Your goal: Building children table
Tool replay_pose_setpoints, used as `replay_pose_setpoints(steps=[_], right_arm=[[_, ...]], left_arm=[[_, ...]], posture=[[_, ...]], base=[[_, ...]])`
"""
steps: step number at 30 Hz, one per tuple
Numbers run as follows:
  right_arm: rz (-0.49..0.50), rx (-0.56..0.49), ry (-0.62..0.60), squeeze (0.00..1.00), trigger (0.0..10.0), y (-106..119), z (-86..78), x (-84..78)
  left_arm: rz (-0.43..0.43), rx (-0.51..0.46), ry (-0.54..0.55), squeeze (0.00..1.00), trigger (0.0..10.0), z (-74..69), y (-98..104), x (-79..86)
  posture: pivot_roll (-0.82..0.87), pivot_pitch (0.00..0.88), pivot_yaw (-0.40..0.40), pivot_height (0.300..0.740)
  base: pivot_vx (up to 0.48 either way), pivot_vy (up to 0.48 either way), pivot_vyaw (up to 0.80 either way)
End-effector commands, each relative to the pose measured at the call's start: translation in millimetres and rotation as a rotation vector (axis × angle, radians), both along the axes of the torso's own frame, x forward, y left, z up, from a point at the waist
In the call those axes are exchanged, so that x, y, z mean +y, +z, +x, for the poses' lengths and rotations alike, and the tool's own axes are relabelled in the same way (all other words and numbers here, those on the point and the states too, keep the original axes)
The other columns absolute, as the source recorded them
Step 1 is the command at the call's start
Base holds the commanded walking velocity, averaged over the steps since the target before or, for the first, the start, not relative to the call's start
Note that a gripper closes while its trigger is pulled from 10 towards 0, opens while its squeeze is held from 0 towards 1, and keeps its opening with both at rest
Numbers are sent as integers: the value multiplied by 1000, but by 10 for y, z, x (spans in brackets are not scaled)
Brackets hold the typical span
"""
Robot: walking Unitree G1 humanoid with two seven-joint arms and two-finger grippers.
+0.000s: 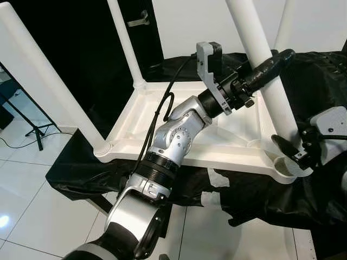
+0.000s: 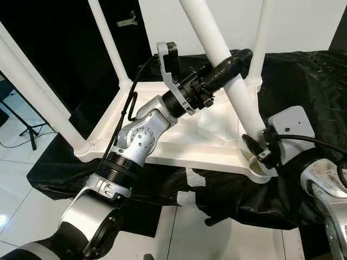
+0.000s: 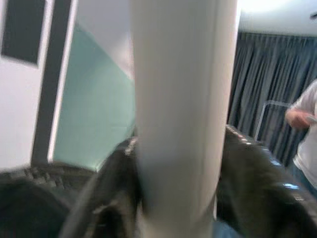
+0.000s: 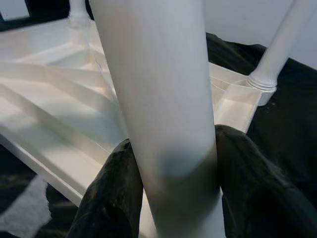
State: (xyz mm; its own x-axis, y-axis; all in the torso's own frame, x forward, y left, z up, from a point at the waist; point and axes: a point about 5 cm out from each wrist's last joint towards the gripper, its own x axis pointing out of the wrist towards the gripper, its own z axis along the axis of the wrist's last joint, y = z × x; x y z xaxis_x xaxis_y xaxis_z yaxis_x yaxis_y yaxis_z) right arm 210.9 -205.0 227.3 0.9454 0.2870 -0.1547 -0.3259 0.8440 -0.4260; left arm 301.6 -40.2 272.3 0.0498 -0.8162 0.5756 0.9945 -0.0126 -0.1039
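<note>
Right claw [image 2: 259, 150]: clamped low on the leg [image 2: 227, 81], by its corner socket.
Left claw [image 1: 271, 64]: clamped higher on that leg.
Table [image 1: 157, 138]: lay upside down on a black cloth [image 1: 260, 200].
Person [image 3: 307, 134]: stood far back.

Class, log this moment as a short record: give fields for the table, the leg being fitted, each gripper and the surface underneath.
table: white tabletop upside down, three legs standing in corner sockets
leg being fitted: tilted white leg, foot at near-right corner socket
left gripper: clamped on leg, higher up
right gripper: clamped on leg near the socket
surface: black cloth
</note>
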Motion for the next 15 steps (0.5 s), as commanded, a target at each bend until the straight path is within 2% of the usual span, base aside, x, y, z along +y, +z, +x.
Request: replay_pose_setpoints(steps=[1,2,3,6,9,12,15], right_arm=[[40,31,10,0,0,-90,21,84],[61,12,-6,0,0,-89,38,109],[61,12,-6,0,0,-89,38,109],[117,-27,-52,0,0,-76,78,157],[131,-33,-65,0,0,-76,86,166],[162,-51,-168,0,0,-136,102,143],[181,-61,-228,0,0,-174,96,117]], left_arm=[[-75,-44,-144,1000,10000,-169,-1,-100],[-91,-38,-188,0,10000,-203,18,-78],[-91,-38,-188,0,10000,-203,18,-78],[-107,-25,-301,0,10000,-302,57,-9],[-109,-26,-319,0,10000,-323,66,11],[-102,-35,-408,0,10000,-357,0,202],[-78,-26,-431,0,10000,-343,-83,301]], posture=[[-88,0,130,740],[-87,0,130,740],[-87,0,130,740],[-86,0,132,740],[-87,0,132,740],[-85,0,132,740],[-86,0,131,740]], base=[[0,0,0],[0,0,0],[0,0,0],[0,0,0],[0,0,0],[0,0,0],[0,0,0]])
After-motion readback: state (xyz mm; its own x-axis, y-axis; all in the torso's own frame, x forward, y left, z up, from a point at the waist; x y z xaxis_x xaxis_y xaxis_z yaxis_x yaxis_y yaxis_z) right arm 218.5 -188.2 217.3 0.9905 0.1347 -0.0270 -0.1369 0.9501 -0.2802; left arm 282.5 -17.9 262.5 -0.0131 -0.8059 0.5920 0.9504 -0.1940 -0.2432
